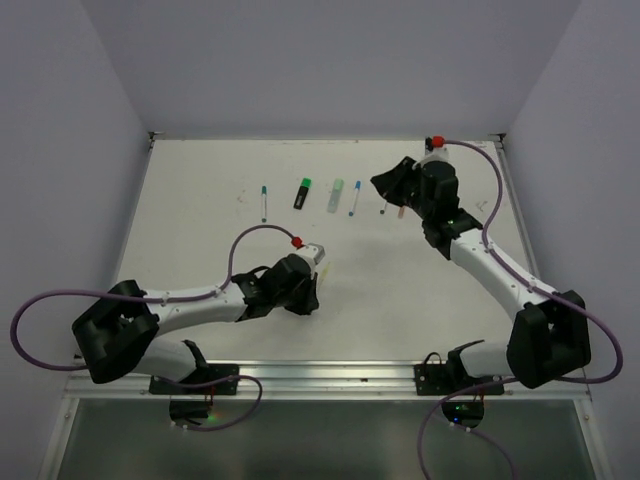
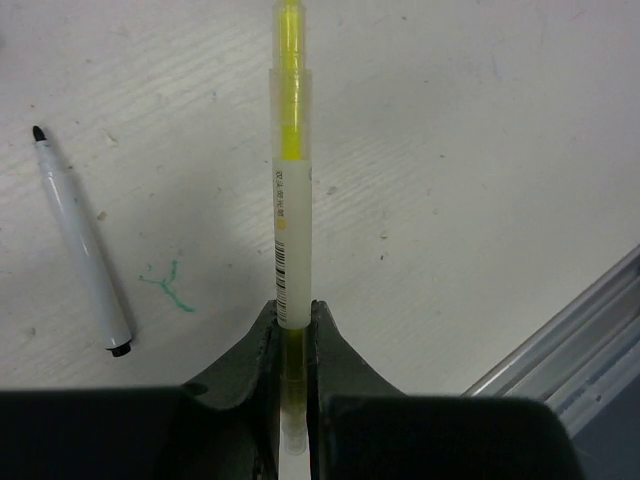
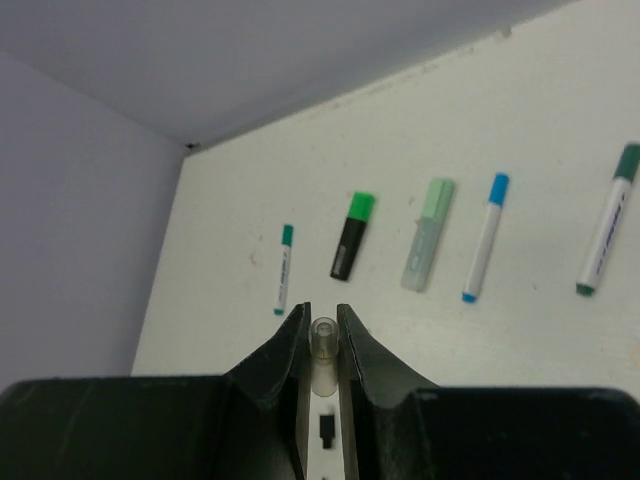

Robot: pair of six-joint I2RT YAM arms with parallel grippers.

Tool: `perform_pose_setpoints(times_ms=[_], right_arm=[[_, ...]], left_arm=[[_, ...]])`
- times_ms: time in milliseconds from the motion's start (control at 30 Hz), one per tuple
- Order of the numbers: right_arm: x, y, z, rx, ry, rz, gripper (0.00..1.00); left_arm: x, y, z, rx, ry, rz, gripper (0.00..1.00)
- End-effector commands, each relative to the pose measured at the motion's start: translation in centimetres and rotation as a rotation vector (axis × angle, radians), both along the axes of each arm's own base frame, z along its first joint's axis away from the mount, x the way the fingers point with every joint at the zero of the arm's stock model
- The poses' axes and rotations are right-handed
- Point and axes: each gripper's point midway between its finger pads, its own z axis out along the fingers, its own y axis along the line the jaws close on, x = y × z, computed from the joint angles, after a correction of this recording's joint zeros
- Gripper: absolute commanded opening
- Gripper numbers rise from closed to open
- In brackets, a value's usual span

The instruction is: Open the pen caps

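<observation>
The left jaws are clamping a yellow pen (image 2: 290, 200); the right jaws are gripping a clear cap (image 3: 323, 350), probably best lowered onto the worktop (image 2: 480, 150).

The white table (image 1: 200, 250) bears a teal-capped pen (image 1: 264, 203), green-capped marker (image 1: 303, 194), mint highlighter (image 1: 337, 196) and blue-capped pen (image 1: 354, 198).

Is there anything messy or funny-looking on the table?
Yes. In the left wrist view, a small green scribble marks the white table, close beside a white pen with a black tip. It looks like stray ink that doesn't belong there.
</observation>
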Motion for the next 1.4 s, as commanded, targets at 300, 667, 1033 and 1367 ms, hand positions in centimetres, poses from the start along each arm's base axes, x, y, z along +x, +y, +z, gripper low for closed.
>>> perform_pose_setpoints(times_ms=[300,667,1033,1367], right_arm=[[-5.6,3.9,-14.5,-0.133,0.318,0.175,0.00],[-7.0,6.0,-18.0,-0.133,0.380,0.231,0.00],[-7.7,7.3,-20.9,-0.081,0.455,0.261,0.01],[-8.0,8.5,-23.5,-0.034,0.500,0.277,0.04]], left_arm=[[3.8,0.3,-1.2,0.185,-0.010,0.174,0.09],[3.8,1.7,-2.5,0.280,0.024,0.239,0.13],[3.3,2.1,-3.5,0.307,0.051,0.228,0.24],[3.5,1.9,-3.7,0.308,0.052,0.236,0.24]])
